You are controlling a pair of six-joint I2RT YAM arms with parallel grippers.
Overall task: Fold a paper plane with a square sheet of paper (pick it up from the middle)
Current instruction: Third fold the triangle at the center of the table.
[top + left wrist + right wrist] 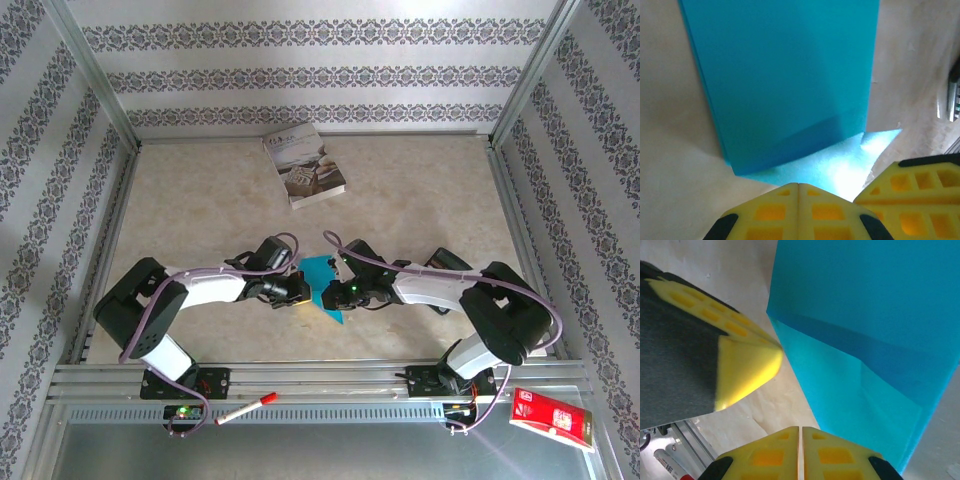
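Running near-to-far between the left gripper [798, 192] and right gripper [801, 435], the left pressed together and the right slightly open, the paper [320, 272] sat equally close to each.

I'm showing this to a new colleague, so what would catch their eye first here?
The bright teal paper sheet, partly folded, sits at the table's middle, with the left gripper shut and right gripper slightly open on opposite sides of it. A grey-white book lies at the table's far end, and a red marker rests on the near rail.
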